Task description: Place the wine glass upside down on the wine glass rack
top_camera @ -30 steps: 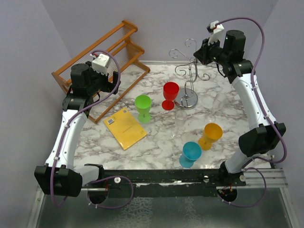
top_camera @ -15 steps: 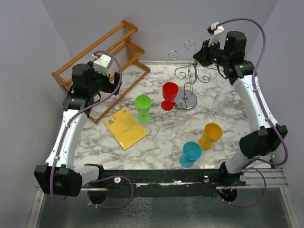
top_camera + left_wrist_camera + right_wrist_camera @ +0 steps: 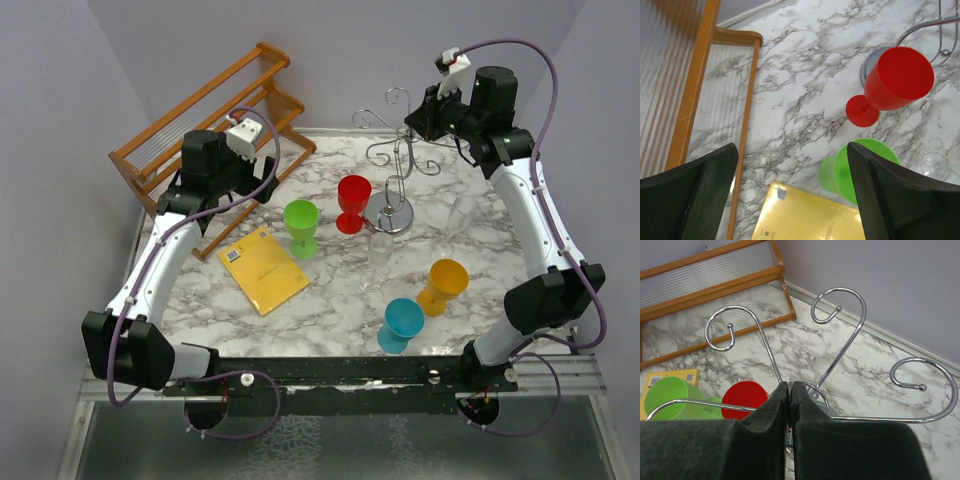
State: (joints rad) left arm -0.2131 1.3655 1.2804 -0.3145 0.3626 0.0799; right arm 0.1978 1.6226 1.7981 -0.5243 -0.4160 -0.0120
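The wine glass rack stands at the back of the table, its pole leaning slightly over the round shiny base. The surface is white marble with grey veins, closed in by plain lavender-grey walls.

Just left of the rack's base stands a red goblet, and further left a green goblet. A clear wine glass is upright just in front of the base, and another clear glass to its right. An orange goblet and a teal goblet sit nearer the arms. A yellow booklet lies well left of the rack, with a wooden rack beyond it.

The right gripper is at the rack's top, pads pressed flat together where the scroll arms meet; whether wire is pinched between them cannot be told. The left gripper hangs left of the red goblet, fingers spread wide, holding nothing.
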